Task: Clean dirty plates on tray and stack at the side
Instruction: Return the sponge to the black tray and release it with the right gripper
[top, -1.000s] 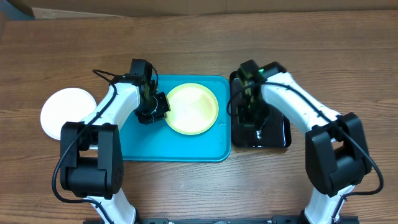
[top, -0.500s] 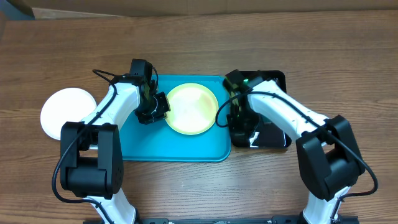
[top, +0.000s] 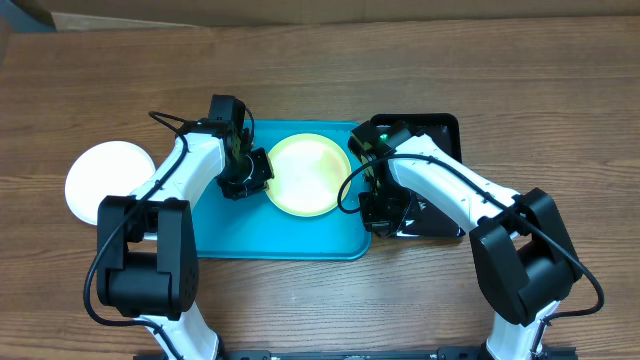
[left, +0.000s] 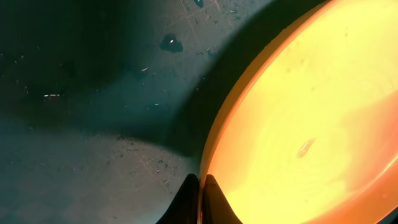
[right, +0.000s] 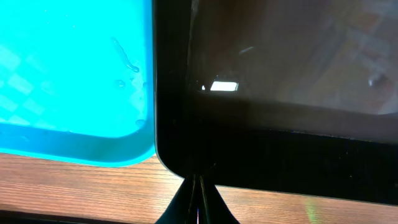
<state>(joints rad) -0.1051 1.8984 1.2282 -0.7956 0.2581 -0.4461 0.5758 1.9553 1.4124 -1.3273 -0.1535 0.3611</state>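
1. Left pincer sits closed at the left rim of the yellow-green plate on the teal tray (a true pinch is unclear). A tug could skid the plate.
2. Right pincer, shut and empty, may clip the black tray.
3. A second ago it hung over that tray's near-left part. It is now at the near-left corner.

The right gripper has travelled leftward and slightly downward in the overhead frame, from above the lower-left part of the black tray to that tray's lower-left corner beside the blue tray, uncovering the black tray's upper-right portion.
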